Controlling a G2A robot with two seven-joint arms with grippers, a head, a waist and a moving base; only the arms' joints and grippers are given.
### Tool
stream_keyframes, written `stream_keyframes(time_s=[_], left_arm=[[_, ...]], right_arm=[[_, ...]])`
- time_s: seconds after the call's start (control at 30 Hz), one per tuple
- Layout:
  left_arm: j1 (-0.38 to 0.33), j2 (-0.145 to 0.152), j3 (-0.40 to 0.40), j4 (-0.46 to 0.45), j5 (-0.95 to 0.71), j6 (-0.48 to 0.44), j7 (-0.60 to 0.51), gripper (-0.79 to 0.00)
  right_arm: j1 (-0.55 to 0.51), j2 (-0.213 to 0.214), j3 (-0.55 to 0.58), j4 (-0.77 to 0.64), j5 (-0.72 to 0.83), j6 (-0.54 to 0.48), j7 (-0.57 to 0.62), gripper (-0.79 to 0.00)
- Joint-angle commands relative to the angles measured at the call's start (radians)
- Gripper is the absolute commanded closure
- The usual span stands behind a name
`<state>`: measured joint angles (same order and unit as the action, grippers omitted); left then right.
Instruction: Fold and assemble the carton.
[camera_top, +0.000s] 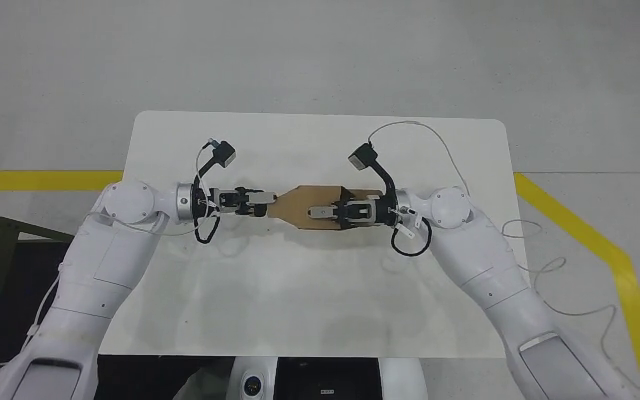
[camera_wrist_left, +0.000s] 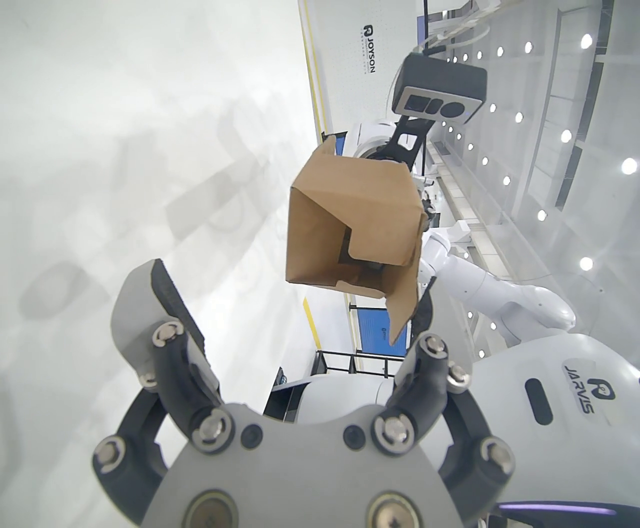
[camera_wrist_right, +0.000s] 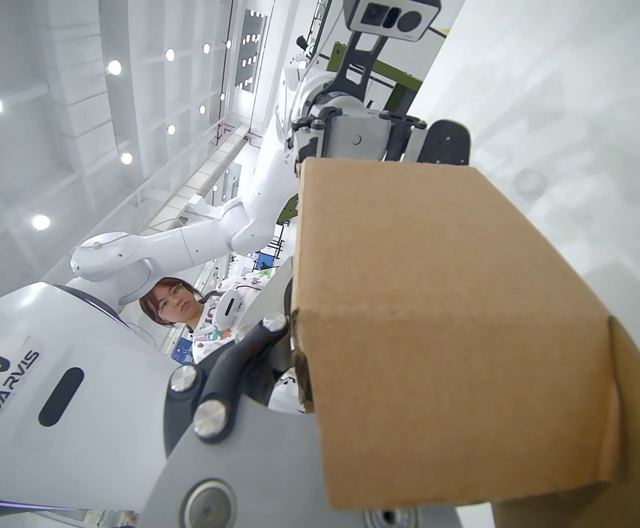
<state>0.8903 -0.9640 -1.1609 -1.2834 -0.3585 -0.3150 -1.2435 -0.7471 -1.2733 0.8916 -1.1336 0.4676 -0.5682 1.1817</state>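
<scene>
Carton (camera_top: 300, 200) is held over the table (camera_top: 300, 310), apparently clamped by the right gripper (camera_top: 325, 212); the left gripper (camera_top: 260, 200) is spread wide.

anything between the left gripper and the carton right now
Nothing. In the left wrist view the stretch from the open left gripper to the carton is bare air, and the carton's loose flap reaches beside one finger.

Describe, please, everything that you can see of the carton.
The carton is plain brown cardboard, already opened into a box shape, over the middle of the white table. The right gripper holds one end. The other end, facing the open left gripper, is open, with flaps partly folded in; one loose flap lies beside a left finger.
</scene>
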Motion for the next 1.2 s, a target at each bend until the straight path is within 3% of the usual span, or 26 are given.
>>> stream_keyframes(time_s=[0.0, 1.17], left_arm=[[-0.002, -0.001, 0.005, 0.003, 0.000, -0.003, -0.004, -0.785], [-0.005, -0.012, 0.056, -0.013, -0.024, -0.003, -0.045, -0.785]], right_arm=[[0.001, 0.000, 0.001, -0.004, 0.004, -0.002, 0.003, 0.000], [0.019, -0.031, -0.042, -0.033, 0.092, -0.031, 0.039, 0.000]])
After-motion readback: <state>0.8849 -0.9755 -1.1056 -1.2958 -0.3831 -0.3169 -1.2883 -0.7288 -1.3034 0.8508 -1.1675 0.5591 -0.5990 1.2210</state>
